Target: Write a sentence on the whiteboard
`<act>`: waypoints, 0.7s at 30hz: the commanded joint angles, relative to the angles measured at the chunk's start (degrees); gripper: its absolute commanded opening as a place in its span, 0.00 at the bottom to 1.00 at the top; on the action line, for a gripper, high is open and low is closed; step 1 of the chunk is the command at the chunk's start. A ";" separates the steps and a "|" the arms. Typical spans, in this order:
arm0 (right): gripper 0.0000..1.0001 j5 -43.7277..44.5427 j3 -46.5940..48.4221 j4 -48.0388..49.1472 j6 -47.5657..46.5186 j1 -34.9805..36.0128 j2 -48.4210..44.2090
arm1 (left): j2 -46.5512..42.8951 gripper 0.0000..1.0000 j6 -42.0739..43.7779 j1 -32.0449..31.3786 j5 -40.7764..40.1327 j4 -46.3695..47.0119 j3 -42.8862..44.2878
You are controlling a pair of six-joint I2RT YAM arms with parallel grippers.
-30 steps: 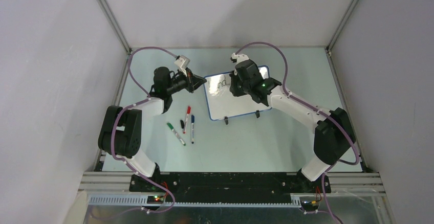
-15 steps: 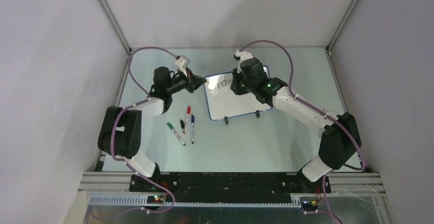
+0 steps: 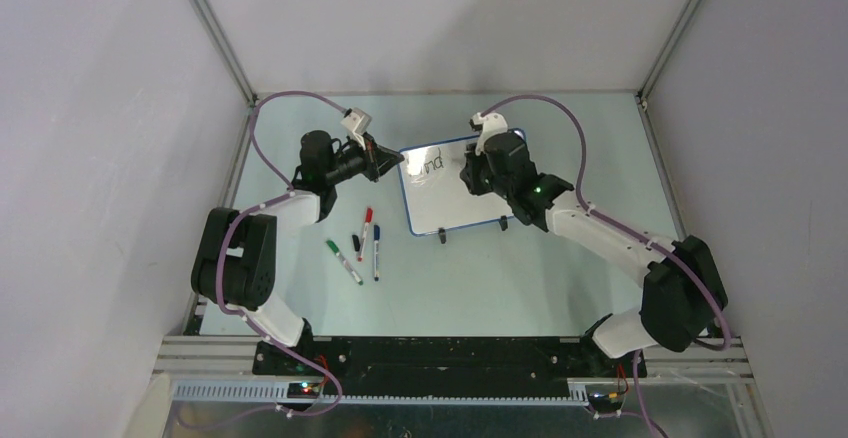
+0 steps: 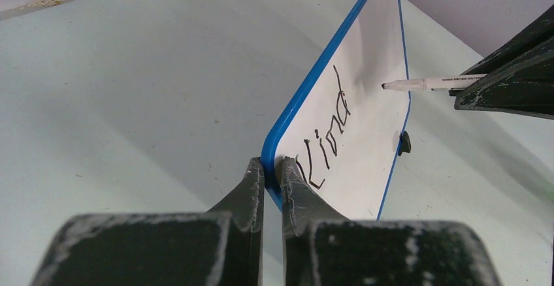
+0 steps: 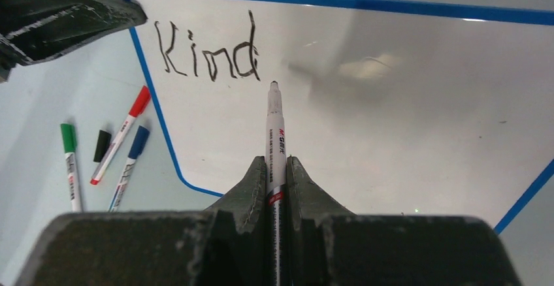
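On the counter [image 3: 560, 258]: whiteboard [image 5: 366, 96] reads "Kind" [image 5: 208, 54] | left gripper [image 4: 271, 172] jaws clamped on its blue rim | right gripper [image 5: 277, 175] jaws clamped on black marker [image 5: 274, 136], tip just off board.

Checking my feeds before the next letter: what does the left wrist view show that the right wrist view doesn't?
Only the left wrist view shows a black whiteboard foot. Only the right wrist view shows the spare green marker, red marker, blue marker and loose black cap on the table. Both show "Kind" and the black marker in the right gripper, tip just past the "d".
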 commanded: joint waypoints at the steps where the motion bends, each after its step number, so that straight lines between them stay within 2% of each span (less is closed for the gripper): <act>1: 0.00 3.61 -3.11 8.16 -1.57 -0.14 -4.19 | 0.20 0.00 3.60 -0.93 -3.03 -3.75 -0.68; 7: 0.00 4.70 -6.56 12.09 -1.70 -0.07 -5.42 | 0.42 0.00 3.09 -0.81 -3.37 -3.65 -0.53; 21: 0.00 1.97 -4.99 9.77 -0.57 -0.09 -4.95 | 0.24 0.00 3.21 -0.79 -2.90 -3.47 -0.67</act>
